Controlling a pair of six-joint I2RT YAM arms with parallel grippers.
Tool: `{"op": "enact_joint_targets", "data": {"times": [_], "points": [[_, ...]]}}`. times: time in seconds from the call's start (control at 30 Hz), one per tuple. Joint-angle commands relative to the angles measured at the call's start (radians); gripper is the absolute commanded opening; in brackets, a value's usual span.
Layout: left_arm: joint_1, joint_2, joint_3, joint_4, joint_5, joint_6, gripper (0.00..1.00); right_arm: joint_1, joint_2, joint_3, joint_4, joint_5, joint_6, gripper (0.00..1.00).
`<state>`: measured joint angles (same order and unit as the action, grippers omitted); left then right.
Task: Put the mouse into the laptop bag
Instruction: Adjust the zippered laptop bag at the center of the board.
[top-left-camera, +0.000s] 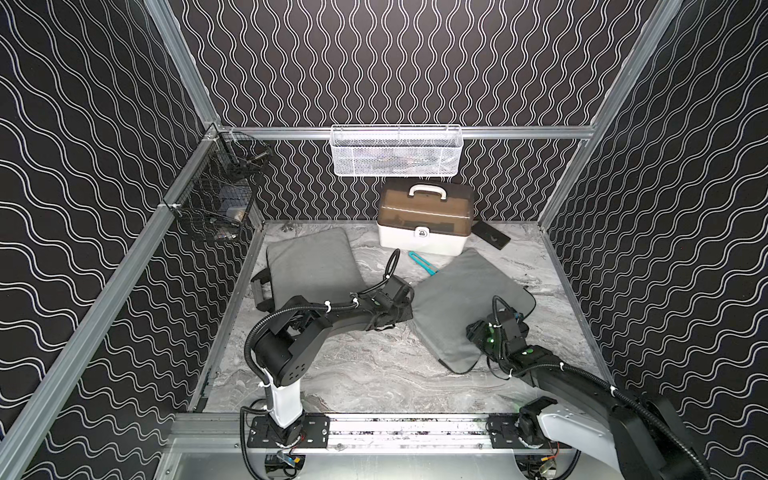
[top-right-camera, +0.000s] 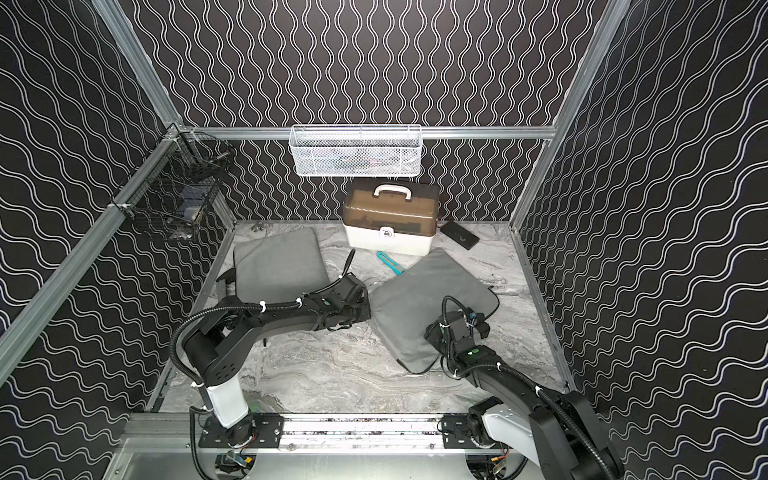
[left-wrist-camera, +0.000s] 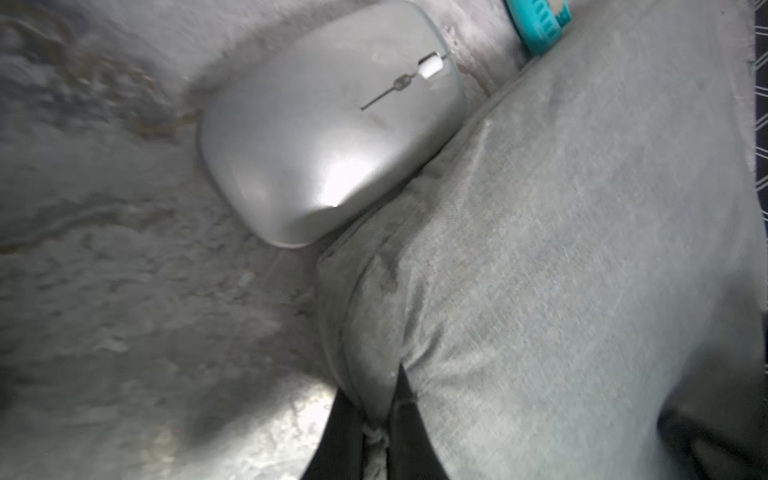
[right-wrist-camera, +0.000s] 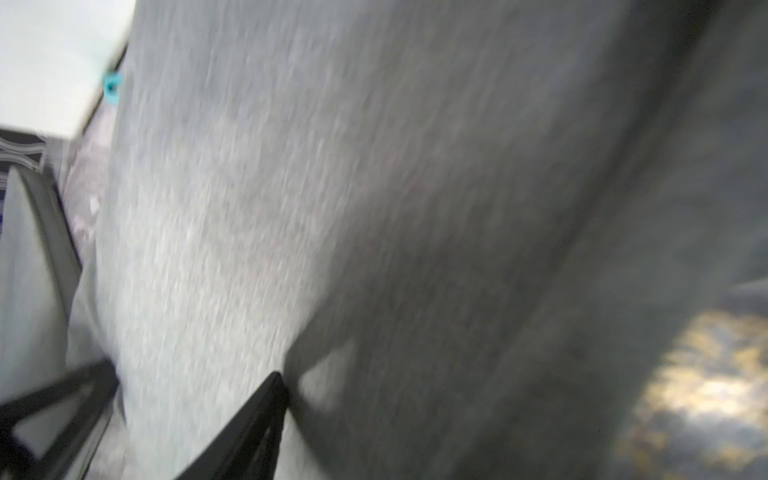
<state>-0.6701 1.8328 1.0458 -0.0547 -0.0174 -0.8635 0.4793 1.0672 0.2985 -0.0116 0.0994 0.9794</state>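
Observation:
The grey laptop bag (top-left-camera: 469, 299) (top-right-camera: 428, 299) lies flat right of centre on the marble tabletop. A silver mouse (left-wrist-camera: 328, 137) lies on the table against the bag's edge; in both top views the left arm hides it. My left gripper (left-wrist-camera: 376, 415) (top-left-camera: 409, 315) is shut on the bag's left corner, with fabric (left-wrist-camera: 582, 249) pinched between its black fingers (left-wrist-camera: 409, 419). My right gripper (right-wrist-camera: 183, 386) (top-left-camera: 480, 334) is at the bag's right side. Its fingers (right-wrist-camera: 262, 411) stand apart with bag fabric (right-wrist-camera: 332, 208) between them, in a blurred view.
A second grey bag (top-left-camera: 309, 266) lies at the back left. A white toolbox with a brown lid (top-left-camera: 424, 220) stands at the back, a teal tool (top-left-camera: 422, 262) in front of it, a flat black thing (top-left-camera: 492, 235) beside it. A white mesh basket (top-left-camera: 395, 149) and a black wire basket (top-left-camera: 220, 195) hang on the walls.

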Motion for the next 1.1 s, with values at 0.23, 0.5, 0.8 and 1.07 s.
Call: {"op": "enact_joint_targets", "data": {"times": [0.23,0.5,0.8,1.07], "points": [[0.081,0.045,0.074,-0.064,0.058,0.068,0.08,0.256,0.149,0.050,0.088,-0.040,0.119,0.59],[0.116,0.138,0.197,-0.096,0.111,0.141,0.18,0.384,0.275,0.151,0.134,-0.013,0.121,0.67],[0.139,0.113,0.245,-0.167,0.072,0.162,0.48,0.421,0.296,0.255,0.035,-0.024,0.031,0.91],[0.136,-0.115,0.114,-0.203,0.047,0.130,0.76,0.397,-0.007,0.223,-0.258,0.163,0.026,1.00]]}}
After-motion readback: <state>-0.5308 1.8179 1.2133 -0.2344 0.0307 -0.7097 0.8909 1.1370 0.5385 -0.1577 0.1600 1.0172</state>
